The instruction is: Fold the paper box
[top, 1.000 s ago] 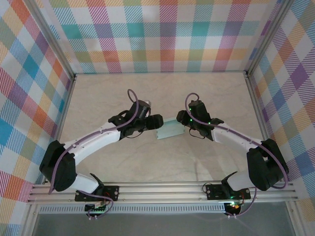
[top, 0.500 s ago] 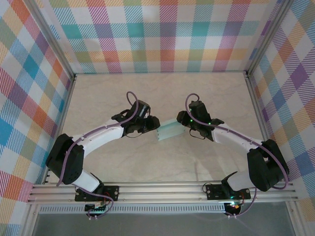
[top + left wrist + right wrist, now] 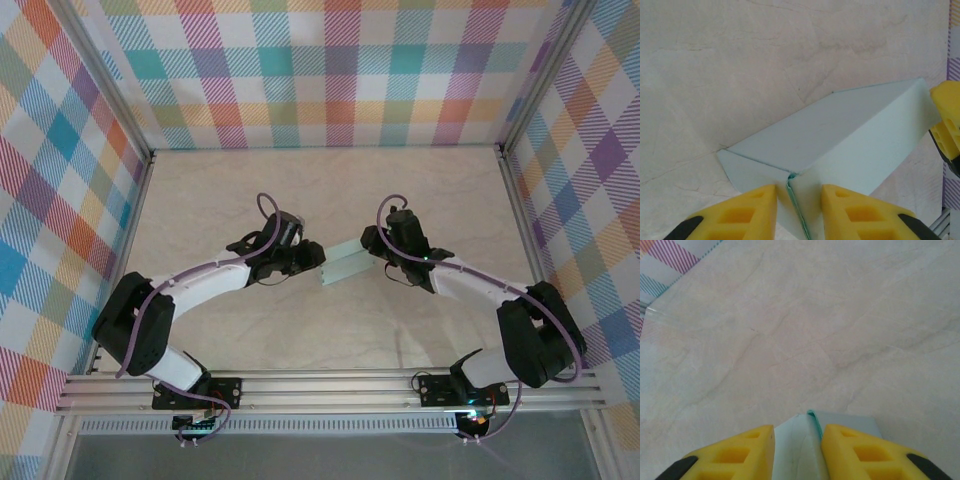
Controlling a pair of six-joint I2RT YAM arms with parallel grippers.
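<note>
The paper box lies near the middle of the tabletop, between the two arms. In the top view I read it as a small pale mint-teal body set at a slant, its left end nearer the arm bases and its right end farther from them. From that view I cannot tell whether it rests on the marbled surface or is raised off it.

Left gripper: positioned at the left end of the box. In the left wrist view its yellow fingers are drawn close, leaving a narrow gap. A thin card edge at the near end of the box stands in that gap, and the fingers flank it on both sides. I read this as a pinch grip on the card. The box runs away from the fingers as a long folded form, with two long faces meeting along a crease. At its far end a yellow finger of the other arm touches the card.

Right gripper: positioned at the right end of the box. In the right wrist view its fingers are likewise nearly closed. Pale card fills the gap between them, with a darker teal edge showing just above. I read this as a second pinch grip.
</note>
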